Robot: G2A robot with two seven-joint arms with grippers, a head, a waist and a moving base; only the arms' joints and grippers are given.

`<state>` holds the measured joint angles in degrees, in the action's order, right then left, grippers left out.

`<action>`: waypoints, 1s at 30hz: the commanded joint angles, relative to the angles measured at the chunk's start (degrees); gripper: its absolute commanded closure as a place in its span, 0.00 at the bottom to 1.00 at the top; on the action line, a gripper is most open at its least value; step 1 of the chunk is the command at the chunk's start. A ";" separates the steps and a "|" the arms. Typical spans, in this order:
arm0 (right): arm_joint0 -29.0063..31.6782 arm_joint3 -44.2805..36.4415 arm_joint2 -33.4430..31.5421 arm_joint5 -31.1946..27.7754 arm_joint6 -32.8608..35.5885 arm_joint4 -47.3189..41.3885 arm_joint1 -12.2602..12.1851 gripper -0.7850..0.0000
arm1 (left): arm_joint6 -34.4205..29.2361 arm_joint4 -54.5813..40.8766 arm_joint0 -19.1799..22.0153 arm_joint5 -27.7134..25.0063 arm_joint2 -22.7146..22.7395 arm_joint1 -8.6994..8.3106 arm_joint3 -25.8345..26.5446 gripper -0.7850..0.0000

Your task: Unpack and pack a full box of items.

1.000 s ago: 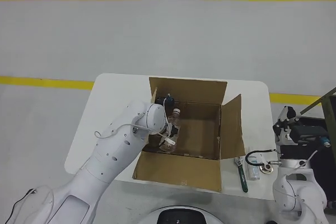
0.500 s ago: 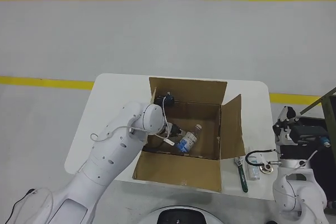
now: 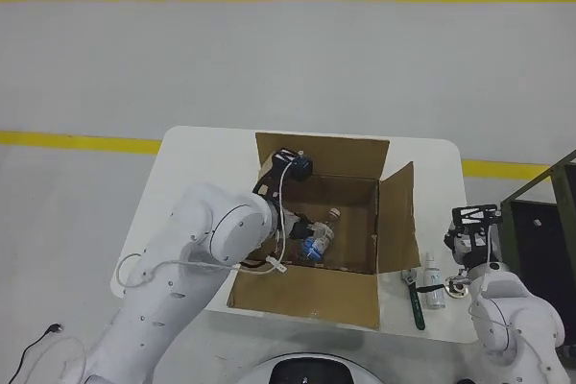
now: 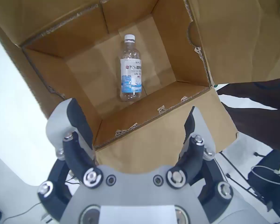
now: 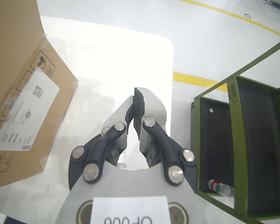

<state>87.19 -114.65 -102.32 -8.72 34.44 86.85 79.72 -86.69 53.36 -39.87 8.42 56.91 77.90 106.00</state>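
**One bottle in the box, both pincers holding nothing**

There is one cardboard box on the white table, with its flaps folded outward. Inside lies one clear plastic bottle on its side, white cap on. Its base is near one wall and its cap points to the opposite one. The bottle carries a white and blue label. One side of the box has a white paper label.

The left pincer hangs above the open box. Its fingers are spread wide and nothing is between them. The right pincer is over the table strip beside the box, near the table's edge. Its fingers are pressed together and hold nothing.

On that strip, just beside the box, lie one green-handled wrench and one small white bottle. Next to the table stands one green cart, with one bottle lying in it.
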 commanded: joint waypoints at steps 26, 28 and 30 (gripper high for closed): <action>-3.32 -4.83 1.10 -11.48 35.81 3.52 -1.45 1.00 | 10.42 10.08 -13.00 -2.80 10.22 -3.00 12.78 0.00; -3.43 -4.77 0.97 -11.06 35.36 3.57 -1.48 1.00 | 10.39 10.83 -13.28 -2.44 10.41 -3.07 12.87 0.00; -3.43 -4.77 0.97 -11.06 35.36 3.57 -1.48 1.00 | 10.35 10.90 -13.30 -2.37 10.43 -3.08 12.87 0.00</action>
<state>83.75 -119.39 -101.37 -19.75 69.79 90.39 78.23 -76.28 64.23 -53.17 6.02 67.35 74.82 118.90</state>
